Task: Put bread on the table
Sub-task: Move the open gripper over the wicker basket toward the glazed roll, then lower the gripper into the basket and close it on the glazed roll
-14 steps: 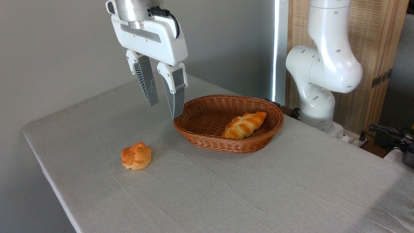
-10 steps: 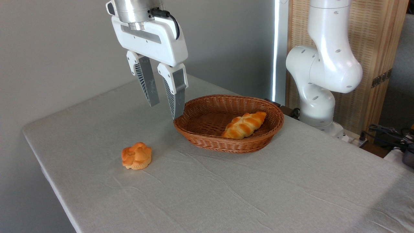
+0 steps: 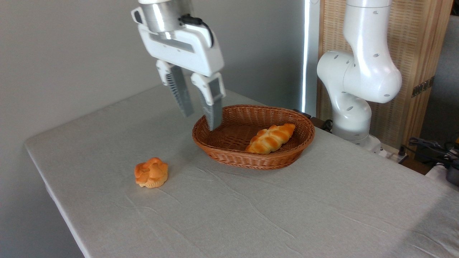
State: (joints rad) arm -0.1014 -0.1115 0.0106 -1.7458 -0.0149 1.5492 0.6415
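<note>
bread [image 3: 270, 138] lies in the wicker basket [image 3: 229, 154], hand [image 3: 200, 122] spread and empty above its left rim.

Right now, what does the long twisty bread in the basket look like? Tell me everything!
The bread is a long braided loaf, golden-orange with pale creases and pointed ends. It looks shiny and smooth. It lies slanted inside the brown wicker basket, on the right side, its upper end leaning up against the basket's wall. Nothing else touches it; the gripper hangs above the basket's left rim with its jaws open and empty.
</note>
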